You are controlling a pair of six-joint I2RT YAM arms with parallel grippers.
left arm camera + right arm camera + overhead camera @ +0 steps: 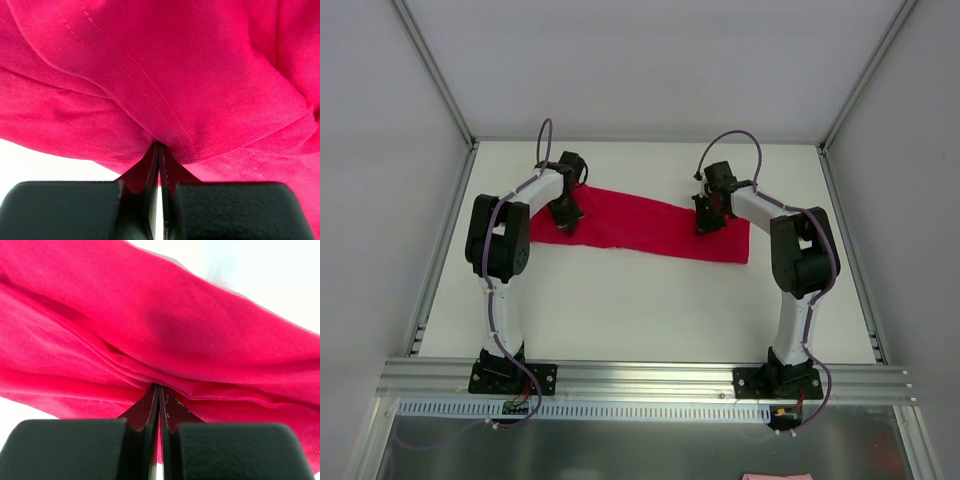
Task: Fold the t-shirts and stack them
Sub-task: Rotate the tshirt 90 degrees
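Left gripper [565, 216] and right gripper [706, 222] each clamp the t-shirt [640, 230], a folded strip across the far table [650, 310]; moving level and together should keep the fold square.

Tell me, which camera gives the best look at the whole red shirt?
The top external view: it shows the whole t-shirt as a long band across the table, held between the left gripper and right gripper. Each wrist view shows only close-up folds of cloth pinched by its own gripper.
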